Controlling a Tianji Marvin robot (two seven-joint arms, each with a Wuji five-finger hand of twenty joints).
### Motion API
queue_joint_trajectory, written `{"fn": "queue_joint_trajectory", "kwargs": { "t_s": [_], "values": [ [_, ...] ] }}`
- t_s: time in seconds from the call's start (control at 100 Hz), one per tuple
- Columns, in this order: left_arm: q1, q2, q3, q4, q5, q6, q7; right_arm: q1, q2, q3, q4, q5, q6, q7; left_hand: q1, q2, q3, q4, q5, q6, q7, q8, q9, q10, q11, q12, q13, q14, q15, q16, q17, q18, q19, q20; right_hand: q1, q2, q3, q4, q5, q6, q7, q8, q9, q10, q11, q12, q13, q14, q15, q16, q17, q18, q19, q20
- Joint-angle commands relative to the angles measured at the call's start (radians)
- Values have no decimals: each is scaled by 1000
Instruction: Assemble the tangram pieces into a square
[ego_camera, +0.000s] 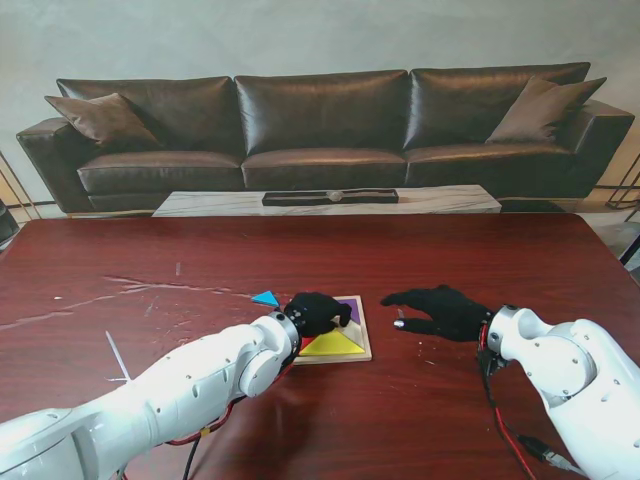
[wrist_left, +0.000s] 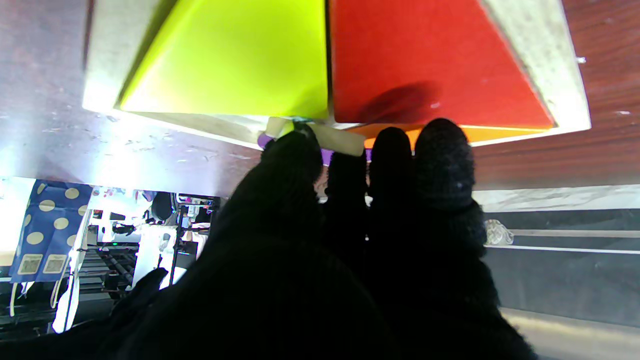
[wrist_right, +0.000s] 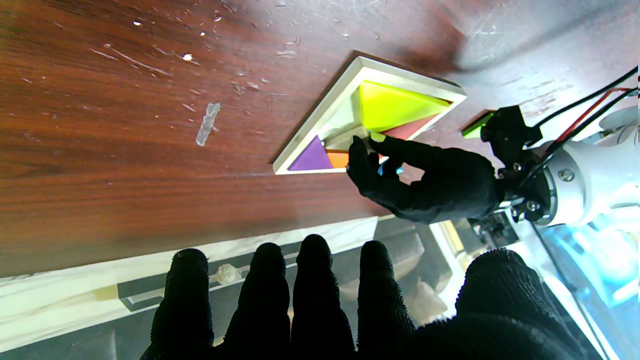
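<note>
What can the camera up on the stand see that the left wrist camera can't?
The stand view, but not the left wrist view, shows the blue triangle lying on the table outside the tray, the open right hand, and the sofa. Only the left wrist view shows the red piece up close, filling the tray beside the yellow one. Both show the left hand at the wooden tray and the yellow triangle.

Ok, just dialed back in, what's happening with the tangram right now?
The left hand is over the square tray, fingertips at its far side; whether it grips a piece is unclear. The yellow triangle, red triangle, purple piece and an orange piece sit in the tray. A blue triangle lies outside on the table. The right hand hovers open beside the tray.
</note>
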Motion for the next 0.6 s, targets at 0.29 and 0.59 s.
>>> {"fn": "queue_joint_trajectory", "kwargs": {
  "t_s": [0.29, 0.59],
  "values": [
    [-10, -11, 1, 6, -1, 13, 8, -4, 1, -7, -7, -4, 2, 4, 82, 10, 77, -5, 46, -13, 34, -24, -32, -11, -6, -42, -35, 15, -58, 19, -29, -3, -3, 2, 4, 16, 2, 24, -17, -17, 0, -3, 9, -1, 9, 7, 14, -11, 0, 11, -12, 8, 2, -6],
    [4, 16, -15, -43, 25, 60, -9, 1, 0, -14, -5, -1, 3, 4, 58, -5, 84, -5, -15, 28, -10, -17, -143, 11, 91, -94, -81, 6, -70, 32, -66, 14, 21, 29, 4, 16, 2, 24, -16, -19, 1, -3, 10, 0, 9, 8, 14, -9, 0, 11, -12, 8, 1, -6]
  ]
}}
